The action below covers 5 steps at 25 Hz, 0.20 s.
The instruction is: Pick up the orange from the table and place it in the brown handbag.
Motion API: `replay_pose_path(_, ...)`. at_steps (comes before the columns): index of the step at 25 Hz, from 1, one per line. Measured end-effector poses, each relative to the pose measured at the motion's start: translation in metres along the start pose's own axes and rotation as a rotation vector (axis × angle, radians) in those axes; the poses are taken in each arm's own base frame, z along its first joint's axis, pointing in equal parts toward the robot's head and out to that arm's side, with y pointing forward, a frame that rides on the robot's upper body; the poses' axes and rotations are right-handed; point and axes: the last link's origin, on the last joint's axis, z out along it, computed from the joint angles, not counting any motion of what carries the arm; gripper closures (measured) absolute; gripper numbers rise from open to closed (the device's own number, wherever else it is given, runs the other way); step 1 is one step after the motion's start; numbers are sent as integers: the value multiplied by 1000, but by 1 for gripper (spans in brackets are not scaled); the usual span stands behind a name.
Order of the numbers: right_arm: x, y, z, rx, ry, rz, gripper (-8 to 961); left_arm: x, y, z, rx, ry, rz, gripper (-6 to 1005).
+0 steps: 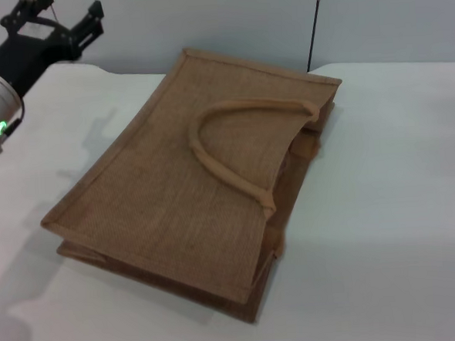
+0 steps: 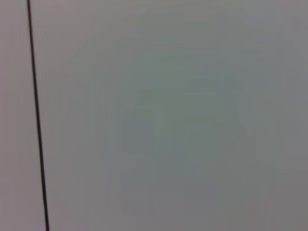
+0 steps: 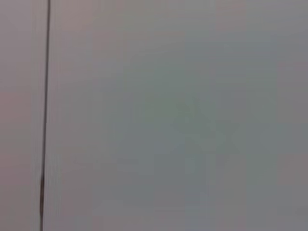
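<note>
**Bag lies flat; orange out of sight**

No orange shows in any view, so where it lies cannot be told. The bag [image 1: 190,188] lies flat on its side across the middle of the table [image 1: 400,206], its mouth facing the robot's right. The opening shows only as a dark slit along that edge, and whatever is inside is hidden by the upper panel. One rolled handle [image 1: 238,150] rests in a loop on top of the panel; the second handle is mostly hidden beneath it.

The left gripper [image 1: 64,26] hangs raised above the table's far left corner, well apart from the bag, its black fingers spread apart and holding nothing. Its arm is cut off at the picture's edge.

Both wrist views show only a plain grey wall [image 2: 168,120] crossed by a thin dark line [image 2: 37,120]. The right gripper appears nowhere.
</note>
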Motion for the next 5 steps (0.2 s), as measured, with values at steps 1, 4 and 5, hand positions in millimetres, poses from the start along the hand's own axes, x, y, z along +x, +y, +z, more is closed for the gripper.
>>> replay_pose_path(1, 2, 0, -2, 4, 2, -1, 73, -3, 2, -1, 0, -3, 4, 139)
replay_pose_path(4, 5, 1, -5, 8, 6, -5, 73, -11, 7, -8, 8, -10, 13, 140)
replay_pose_path(5, 5, 1, -6, 9, 7, -5, 73, -13, 8, -9, 12, -9, 12, 140)
